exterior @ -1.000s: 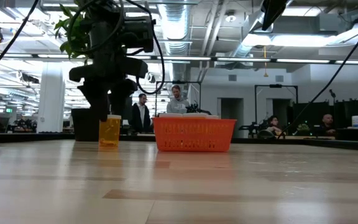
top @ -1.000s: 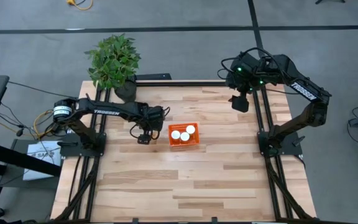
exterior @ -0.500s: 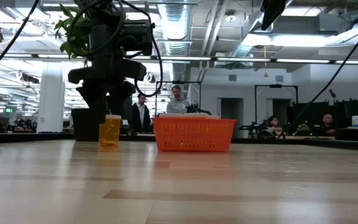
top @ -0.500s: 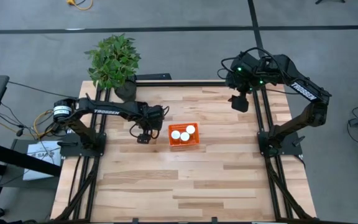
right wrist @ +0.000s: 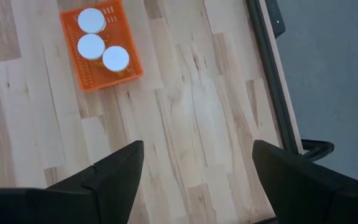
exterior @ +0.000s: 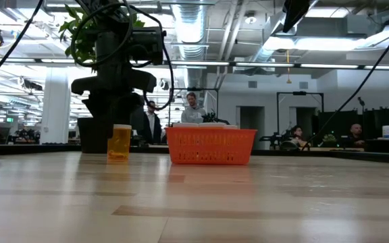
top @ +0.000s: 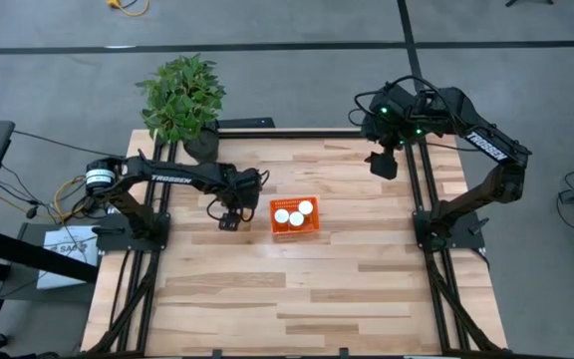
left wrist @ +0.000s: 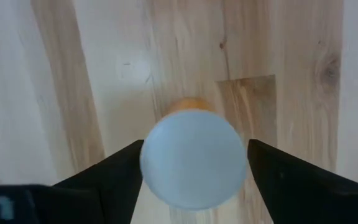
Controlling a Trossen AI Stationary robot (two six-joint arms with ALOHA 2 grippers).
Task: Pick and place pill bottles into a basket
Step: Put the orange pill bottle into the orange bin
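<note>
My left tool (top: 229, 221) is positioned low over the bench (top: 297, 289), just left of the basket (top: 297, 216). Its fingers (left wrist: 110, 180) are spread, one on each side of the white cap of the fourth pill bottle (left wrist: 194, 158); in the left wrist view they come right up to the cap's edges, but the tool is released and not gripping. That bottle stands upright on the bench, its orange body visible in the low view under the tool, beside the basket and apart from it.

The basket sits near the bench centre and holds three pill bottles (right wrist: 102, 45), caps up.

My right tool (top: 384, 163) waits raised over the far right corner of the bench, fingers (right wrist: 114, 177) spread and holding nothing.

A potted plant (top: 182, 100) stands at the far left corner.
</note>
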